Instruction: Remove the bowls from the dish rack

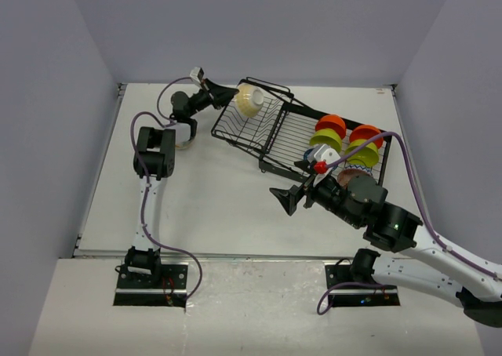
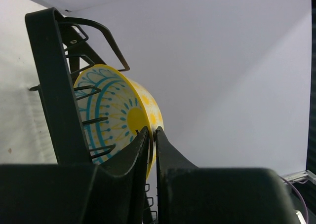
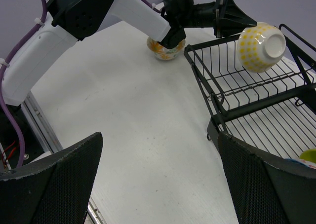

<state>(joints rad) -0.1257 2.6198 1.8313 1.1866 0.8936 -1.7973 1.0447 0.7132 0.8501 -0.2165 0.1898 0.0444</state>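
Yellow bowl (image 2: 118, 113): on edge in the far-left section of the dish rack (image 1: 251, 132). Left claw (image 2: 152, 131) is clamped on its rim, hard against the rack's end wall. Orange bowls (image 1: 331, 124) and lime bowls (image 1: 325, 141) stand in the right section. Right claw (image 3: 159, 135) is spread wide over the worktop (image 1: 212, 207) beside the rack. Patterned bowl (image 3: 165, 49) sits on the worktop under the left arm (image 3: 138, 17).
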